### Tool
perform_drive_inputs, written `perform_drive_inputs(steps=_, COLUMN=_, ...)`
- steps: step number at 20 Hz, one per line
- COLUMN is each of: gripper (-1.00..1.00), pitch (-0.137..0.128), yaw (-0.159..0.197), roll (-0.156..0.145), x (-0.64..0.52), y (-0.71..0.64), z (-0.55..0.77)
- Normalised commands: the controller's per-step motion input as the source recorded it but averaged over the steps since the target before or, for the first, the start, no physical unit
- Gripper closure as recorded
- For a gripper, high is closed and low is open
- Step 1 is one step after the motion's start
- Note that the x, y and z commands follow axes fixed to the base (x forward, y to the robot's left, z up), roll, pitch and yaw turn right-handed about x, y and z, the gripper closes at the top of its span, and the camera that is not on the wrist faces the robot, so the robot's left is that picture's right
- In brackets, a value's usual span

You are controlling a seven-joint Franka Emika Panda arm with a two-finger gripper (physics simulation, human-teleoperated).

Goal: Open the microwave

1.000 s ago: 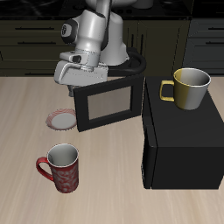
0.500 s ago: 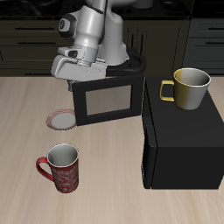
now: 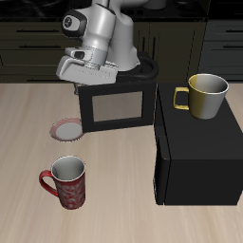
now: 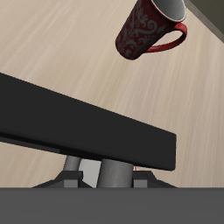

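The microwave (image 3: 201, 157) is a large matte black box toward the table's right. Its door (image 3: 119, 109), with a grey window, stands swung wide open and faces the front. My gripper (image 3: 82, 85) sits at the door's free edge, reaching down from above. In the wrist view the door's black top edge (image 4: 79, 118) crosses the picture. The grey bar handle (image 4: 112, 171) sits between my fingers (image 4: 70, 181), which are closed around it. The door hides the handle in the exterior view.
A yellow mug (image 3: 205, 95) stands on top of the microwave. A red patterned mug (image 3: 66, 182) stands near the table's front edge and also shows in the wrist view (image 4: 147, 31). A small pink-rimmed plate (image 3: 66, 129) lies beside the door. Dark cabinets (image 3: 28, 47) line the back.
The gripper has moved farther back and a little sideways with the handle. The door has swung wider open and now faces the front more squarely.
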Motion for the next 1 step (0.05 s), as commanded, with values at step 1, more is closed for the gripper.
perform_drive_inputs(steps=1, gripper=1.00, pitch=0.010, yaw=-0.078, roll=-0.043, x=-0.20, y=-0.13, z=-0.07)
